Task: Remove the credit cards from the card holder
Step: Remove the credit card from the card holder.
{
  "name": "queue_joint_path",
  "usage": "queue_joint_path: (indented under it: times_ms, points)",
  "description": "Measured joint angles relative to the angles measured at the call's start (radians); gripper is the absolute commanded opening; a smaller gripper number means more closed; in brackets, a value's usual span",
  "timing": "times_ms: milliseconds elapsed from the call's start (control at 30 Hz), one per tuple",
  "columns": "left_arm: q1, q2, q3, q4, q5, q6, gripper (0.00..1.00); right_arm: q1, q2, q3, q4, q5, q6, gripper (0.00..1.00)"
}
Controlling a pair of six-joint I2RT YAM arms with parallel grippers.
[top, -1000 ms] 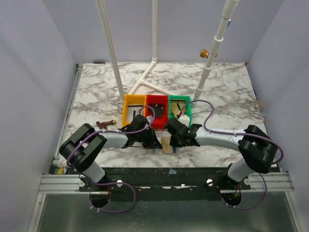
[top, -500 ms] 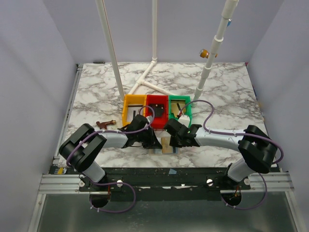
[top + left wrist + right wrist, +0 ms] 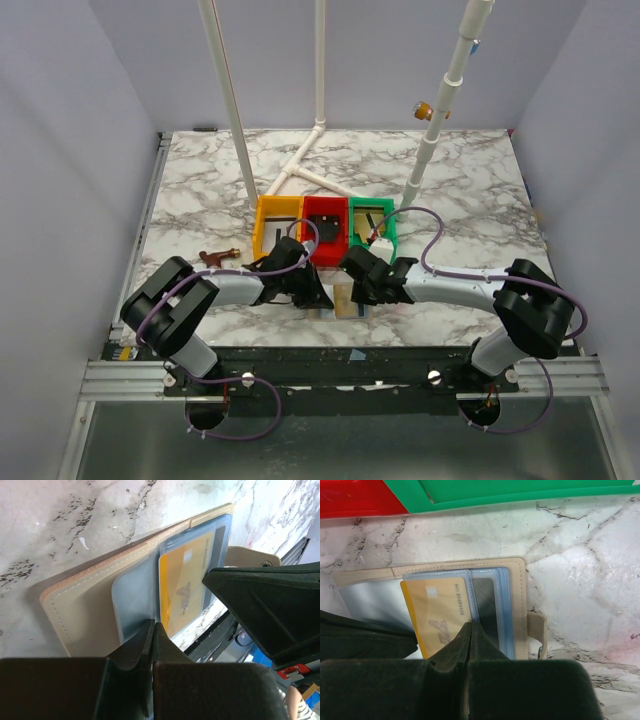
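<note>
The card holder (image 3: 345, 298) lies open on the marble near the front edge, between both grippers. In the left wrist view its tan half (image 3: 85, 615) faces me, with pale blue sleeves (image 3: 132, 595) on it. A gold card (image 3: 182, 587) sits in a sleeve. In the right wrist view the gold card (image 3: 437, 612) lies beside a dark card (image 3: 485, 600) in the holder (image 3: 519, 605). My left gripper (image 3: 152, 627) is shut at the sleeve's edge. My right gripper (image 3: 470, 629) is shut at the gold card's lower edge. Both grippers hide the parts under their tips.
Yellow (image 3: 277, 225), red (image 3: 325, 228) and green (image 3: 373, 225) trays stand just behind the holder; the green one (image 3: 520, 492) is close in the right wrist view. A brown object (image 3: 215, 257) lies at the left. White pipes (image 3: 300, 165) rise at the back.
The right gripper stayed still over the holder. The left arm and the holder have not visibly moved.
</note>
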Motion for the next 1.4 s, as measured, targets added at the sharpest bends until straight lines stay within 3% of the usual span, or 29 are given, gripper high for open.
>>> queue_joint_path:
  times_ms: [67, 167, 433, 867, 1233, 1400]
  points:
    - [0.000, 0.000, 0.000, 0.003, 0.002, 0.000, 0.16, 0.000, 0.000, 0.000, 0.000, 0.000, 0.000, 0.01]
    - [0.000, 0.000, 0.000, 0.012, 0.006, -0.004, 0.22, 0.000, 0.000, 0.000, 0.001, 0.000, -0.001, 0.01]
    - [0.000, 0.006, 0.000, 0.043, 0.008, -0.021, 0.23, 0.000, 0.002, -0.001, 0.005, -0.001, -0.013, 0.01]
    - [0.000, 0.034, -0.018, 0.129, 0.017, -0.047, 0.15, 0.014, 0.029, 0.020, -0.006, 0.000, -0.050, 0.01]
    - [0.011, 0.037, -0.083, 0.243, 0.040, -0.123, 0.00, 0.028, 0.035, 0.029, -0.011, 0.002, -0.065, 0.01]
    - [0.013, 0.041, -0.116, 0.309, 0.040, -0.168, 0.00, 0.028, 0.026, 0.014, 0.006, 0.002, -0.071, 0.01]
